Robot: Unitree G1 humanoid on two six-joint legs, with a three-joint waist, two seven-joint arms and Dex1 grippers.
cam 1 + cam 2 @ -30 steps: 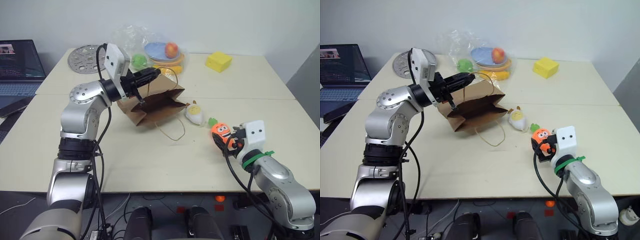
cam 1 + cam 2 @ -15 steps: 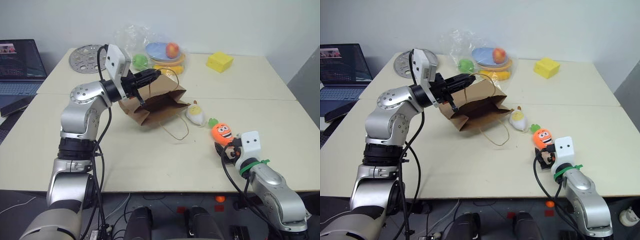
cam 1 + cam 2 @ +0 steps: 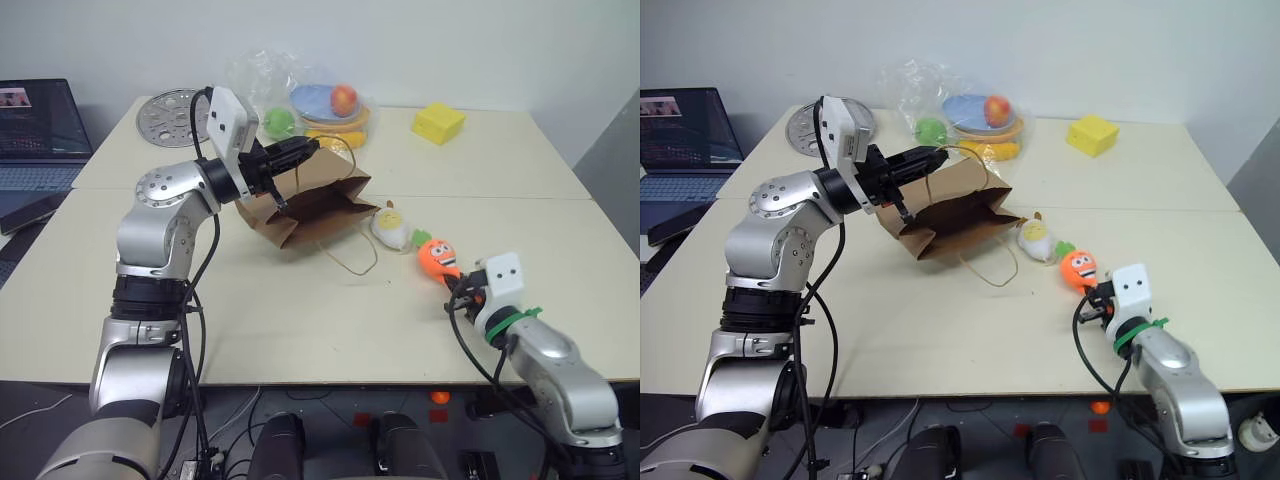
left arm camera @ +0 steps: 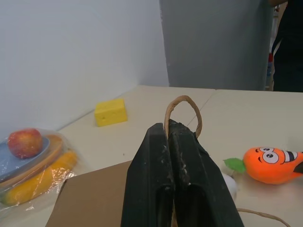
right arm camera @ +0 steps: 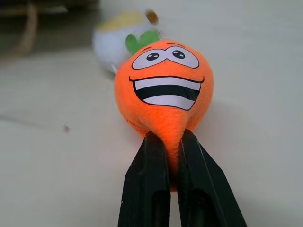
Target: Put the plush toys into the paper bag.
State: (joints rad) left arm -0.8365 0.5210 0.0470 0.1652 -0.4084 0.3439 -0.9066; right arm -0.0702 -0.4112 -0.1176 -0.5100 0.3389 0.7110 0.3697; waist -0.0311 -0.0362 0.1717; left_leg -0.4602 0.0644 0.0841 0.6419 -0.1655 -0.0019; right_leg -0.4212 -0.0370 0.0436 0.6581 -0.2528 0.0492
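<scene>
The right pincer point(image 5: 174, 156), which a second ago stood wide around the carrot plush point(image 5: 163, 90), has drawn back a little and clamped shut on the toy's narrow tip. The carrot has barely shifted along the surface point(image 3: 300, 310) and still lies just beside the egg plush point(image 3: 389, 226).

Table point(image 3: 300, 330) as landmark: yellow block point(image 3: 437, 123) at far right part; plastic bag point(image 3: 300, 95) with apple point(image 3: 343, 98), green ball point(image 3: 277, 121), banana point(image 3: 335, 138) far centre; perforated metal disc point(image 3: 172, 117) far left; laptop point(image 3: 38, 135) beyond left edge.
</scene>
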